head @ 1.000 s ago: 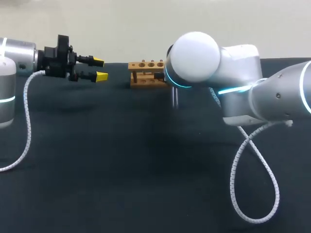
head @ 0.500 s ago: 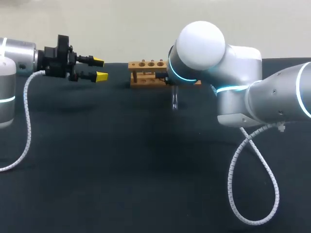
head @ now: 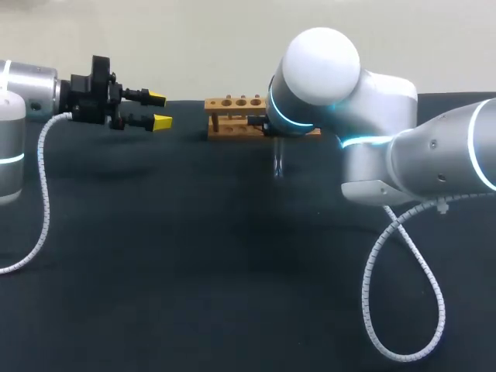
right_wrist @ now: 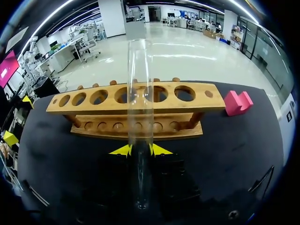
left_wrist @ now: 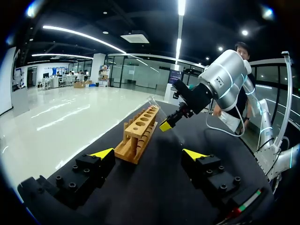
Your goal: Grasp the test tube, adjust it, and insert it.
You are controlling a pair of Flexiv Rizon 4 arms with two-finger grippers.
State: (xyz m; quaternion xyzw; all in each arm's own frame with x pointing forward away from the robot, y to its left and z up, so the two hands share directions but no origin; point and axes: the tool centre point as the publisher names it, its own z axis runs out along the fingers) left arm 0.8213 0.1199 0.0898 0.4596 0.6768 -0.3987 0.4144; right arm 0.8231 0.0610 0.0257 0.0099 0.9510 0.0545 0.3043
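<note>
Here, the right hand (right_wrist: 139, 150) is closed on a clear glass test tube (right_wrist: 140, 93), held at a slant just at the front of the light wooden rack of holes (right_wrist: 168, 107). The left hand (left_wrist: 147, 153) hangs wide open and empty, well apart.

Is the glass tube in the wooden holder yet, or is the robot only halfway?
About halfway. Done: the right gripper is shut on the test tube. In hand: the tube is held at a slant at the front of the wooden rack. Left: putting it in a hole; all visible holes look empty. The left gripper is open, off to the side.
</note>
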